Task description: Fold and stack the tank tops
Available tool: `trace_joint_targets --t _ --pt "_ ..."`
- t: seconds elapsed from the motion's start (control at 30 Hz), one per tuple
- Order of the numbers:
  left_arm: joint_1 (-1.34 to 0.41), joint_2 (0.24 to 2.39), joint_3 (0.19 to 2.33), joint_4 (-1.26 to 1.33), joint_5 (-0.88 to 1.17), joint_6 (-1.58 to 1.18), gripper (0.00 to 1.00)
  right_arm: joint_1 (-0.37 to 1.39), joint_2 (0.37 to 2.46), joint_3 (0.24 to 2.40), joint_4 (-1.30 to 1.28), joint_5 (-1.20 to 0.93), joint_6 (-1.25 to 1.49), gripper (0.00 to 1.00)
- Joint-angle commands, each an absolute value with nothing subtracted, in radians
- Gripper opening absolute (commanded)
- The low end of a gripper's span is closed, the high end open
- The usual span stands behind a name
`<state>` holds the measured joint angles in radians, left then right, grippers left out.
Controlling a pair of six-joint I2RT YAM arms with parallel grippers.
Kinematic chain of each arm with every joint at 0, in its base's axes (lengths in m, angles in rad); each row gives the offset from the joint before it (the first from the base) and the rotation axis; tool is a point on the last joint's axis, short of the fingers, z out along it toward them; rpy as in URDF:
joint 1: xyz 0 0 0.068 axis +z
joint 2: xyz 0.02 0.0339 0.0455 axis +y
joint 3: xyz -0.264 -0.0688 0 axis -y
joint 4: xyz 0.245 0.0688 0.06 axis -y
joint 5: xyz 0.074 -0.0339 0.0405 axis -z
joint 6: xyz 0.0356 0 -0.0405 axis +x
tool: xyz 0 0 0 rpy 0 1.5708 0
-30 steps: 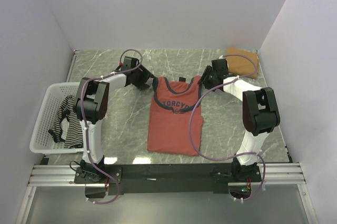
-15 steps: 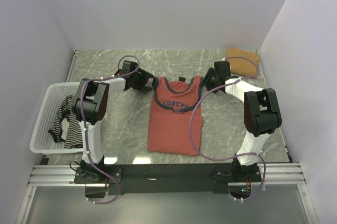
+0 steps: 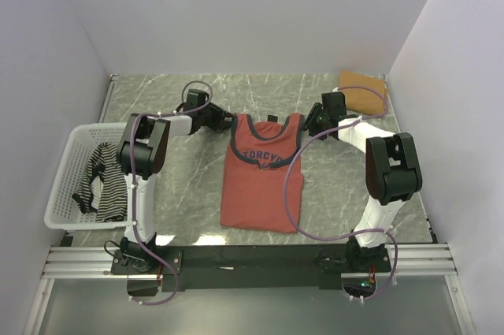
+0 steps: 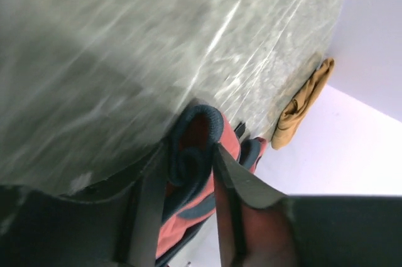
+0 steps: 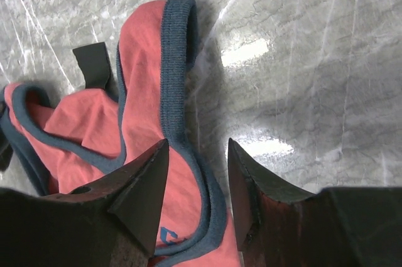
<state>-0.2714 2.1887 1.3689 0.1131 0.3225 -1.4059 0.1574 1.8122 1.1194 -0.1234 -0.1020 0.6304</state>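
Note:
The rust-red tank top [image 3: 261,180] lies flat in the middle of the table, with dark trim and a chest print. My left gripper [image 3: 225,122] is at its left shoulder strap. In the left wrist view the gripper [image 4: 191,151] is open, with the curled strap [image 4: 188,160] between the jaws. My right gripper [image 3: 309,124] is open over the right strap [image 5: 173,59], one finger on the cloth and one on the table [image 5: 198,144]. The tan-brown top [image 3: 362,92] lies folded at the back right. The striped top [image 3: 102,181] lies in the basket.
The white mesh basket [image 3: 63,193] stands at the table's left edge. White walls close the back and both sides. The tan top also shows far off in the left wrist view [image 4: 301,100]. The table is grey marble [image 3: 173,185].
My left gripper has moved right and lower, up to the red top's left strap. My right gripper has shifted slightly to the right.

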Motion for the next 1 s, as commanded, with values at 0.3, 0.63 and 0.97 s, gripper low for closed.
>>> trace_joint_targets --t 0.3,0.63,0.97 --pt "-0.267 2.247 1.448 0.435 0.408 -1.125 0.10 0.146 1.776 1.144 -0.098 -0.153 0.612 0.45" --pt "-0.270 2.148 1.332 0.663 0.560 -0.832 0.06 0.144 1.758 1.140 -0.055 -0.186 0.600 0.42" --pt "-0.350 2.056 1.247 0.433 0.493 -0.507 0.04 0.175 1.782 1.203 -0.043 -0.225 0.595 0.43"
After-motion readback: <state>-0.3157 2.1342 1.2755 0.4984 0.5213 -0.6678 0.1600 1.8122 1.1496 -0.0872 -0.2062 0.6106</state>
